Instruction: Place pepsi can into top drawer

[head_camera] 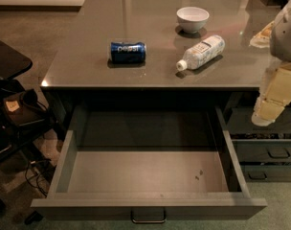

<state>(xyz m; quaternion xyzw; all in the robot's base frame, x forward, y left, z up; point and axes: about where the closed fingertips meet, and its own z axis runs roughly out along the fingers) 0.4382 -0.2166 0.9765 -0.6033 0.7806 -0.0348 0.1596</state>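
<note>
The pepsi can (128, 52), blue with white lettering, lies on its side on the grey counter (136, 13), left of the middle and near the front edge. Below the counter the top drawer (145, 171) is pulled wide open, with a flat grey bottom that holds nothing and a dark handle (148, 218) on its front. My gripper (265, 113) hangs at the right edge of the view, in front of the counter's right part and above the drawer's right side. It is far to the right of the can and holds nothing that I can see.
A clear plastic bottle with a white label (201, 51) lies on its side right of the can. A white bowl (193, 18) stands behind it. Narrower dark drawers (270, 152) are at the lower right. A dark chair and cables (16, 119) stand at the left.
</note>
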